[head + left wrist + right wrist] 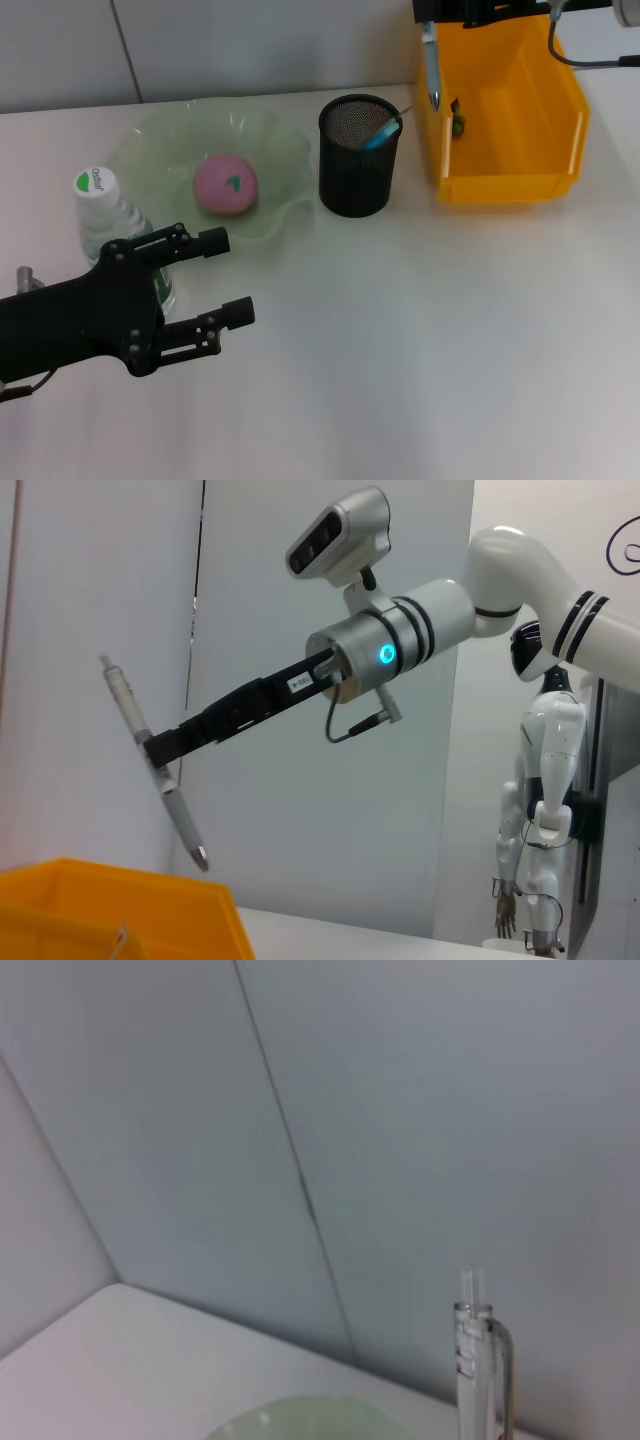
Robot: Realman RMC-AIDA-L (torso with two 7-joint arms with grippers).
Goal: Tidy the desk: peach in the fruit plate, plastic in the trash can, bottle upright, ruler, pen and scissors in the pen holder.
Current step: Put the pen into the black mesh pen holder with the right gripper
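Observation:
My right gripper is shut on a silver pen and holds it upright, tip down, above the left wall of the yellow trash bin, to the right of the black mesh pen holder. The pen also shows in the left wrist view and the right wrist view. The holder has a blue item in it. The pink peach lies in the green fruit plate. The bottle stands upright. My left gripper is open and empty beside the bottle.
A small dark scrap lies inside the yellow bin. White tabletop stretches in front of the holder and bin. A wall runs along the far edge of the table.

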